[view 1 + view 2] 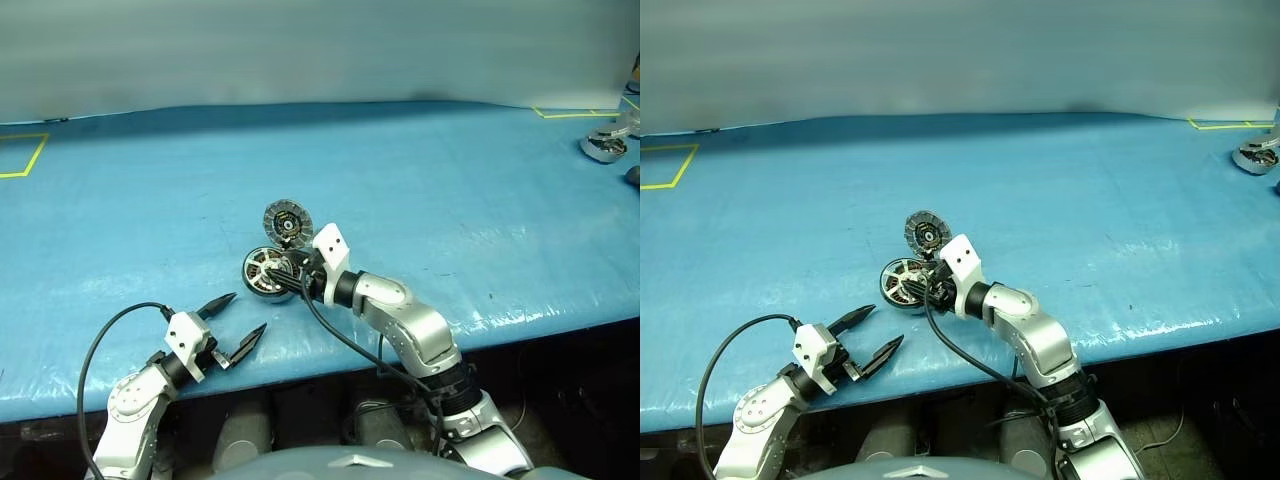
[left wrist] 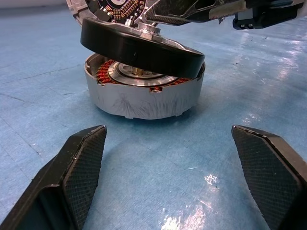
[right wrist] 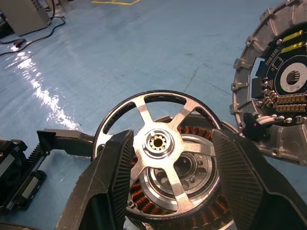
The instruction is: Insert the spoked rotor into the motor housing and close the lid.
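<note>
The blue desk (image 1: 480, 200) is carrying the motor housing (image 2: 144, 98). The lid (image 3: 276, 91) is leaning up just behind the housing. The right claw (image 3: 165, 158) is part open at the spoked rotor (image 3: 160, 143), tilted, directly above the housing, reaching forward and leftward. The left claw (image 1: 240, 322) is waiting released, near the housing.

lid (image 1: 288, 222) just behind motor housing (image 1: 263, 273), open table (image 1: 480, 200) elsewhere

I see silver spoked rotor (image 3: 165, 143), black rim, over motor housing (image 2: 144, 98) with copper-brown windings; beside housing, grey segmented lid (image 3: 278, 91), dark centre, yellow marks. Blue table (image 1: 450, 200).
</note>
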Tool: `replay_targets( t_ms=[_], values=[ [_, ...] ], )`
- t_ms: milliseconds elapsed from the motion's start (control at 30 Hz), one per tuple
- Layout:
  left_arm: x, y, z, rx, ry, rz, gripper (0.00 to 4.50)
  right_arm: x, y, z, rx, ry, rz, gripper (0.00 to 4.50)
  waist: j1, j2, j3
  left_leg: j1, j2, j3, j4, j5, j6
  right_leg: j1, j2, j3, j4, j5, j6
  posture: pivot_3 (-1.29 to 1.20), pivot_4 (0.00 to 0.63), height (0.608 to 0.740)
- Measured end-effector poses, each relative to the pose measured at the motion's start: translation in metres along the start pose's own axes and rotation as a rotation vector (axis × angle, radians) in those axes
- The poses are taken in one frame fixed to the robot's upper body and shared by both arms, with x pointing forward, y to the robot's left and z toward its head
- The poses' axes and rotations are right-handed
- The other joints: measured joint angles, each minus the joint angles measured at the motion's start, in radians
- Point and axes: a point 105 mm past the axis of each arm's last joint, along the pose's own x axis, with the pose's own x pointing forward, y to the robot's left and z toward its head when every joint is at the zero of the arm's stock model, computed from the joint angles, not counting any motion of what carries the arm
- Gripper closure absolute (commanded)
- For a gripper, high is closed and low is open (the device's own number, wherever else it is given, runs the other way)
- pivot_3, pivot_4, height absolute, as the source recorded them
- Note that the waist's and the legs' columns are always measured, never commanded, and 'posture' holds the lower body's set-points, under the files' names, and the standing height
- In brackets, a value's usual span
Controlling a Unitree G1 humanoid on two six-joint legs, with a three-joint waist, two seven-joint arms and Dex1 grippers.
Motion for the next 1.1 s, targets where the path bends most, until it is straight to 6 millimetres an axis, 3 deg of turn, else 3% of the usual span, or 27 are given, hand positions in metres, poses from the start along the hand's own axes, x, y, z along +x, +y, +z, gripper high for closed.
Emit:
replay_targets(
  t_ms=[567,800,1100],
  values=[
    [0.0,0.0008,0.0,0.001,0.0,0.009,0.05,0.0057,0.0048,-0.0032,-0.029,0.015,0.014,1.79,-0.005,0.0,0.0,0.0,0.0,0.0,0.0,0.0,0.0,0.0,0.0,0.0,0.0,0.0,0.0,0.0,0.15,0.74],
    [0.0001,0.0012,-0.0003,0.004,0.003,0.014,0.05,0.007,0.0062,-0.0023,-0.038,0.011,0.019,3.98,-0.005,0.0,0.0,0.001,0.0,0.0,0.0,0.0,0.0,0.0,0.0,0.0,0.0,0.0,0.0,0.0,0.15,0.74],
    [0.0002,0.0012,-0.0004,0.007,0.004,0.015,0.05,0.0081,0.0043,-0.0023,-0.05,0.012,0.016,4.05,-0.006,0.0,0.0,0.001,0.0,0.0,0.0,0.0,0.0,0.0,0.0,0.0,0.0,0.0,0.0,0.0,0.15,0.74]
  ],
)
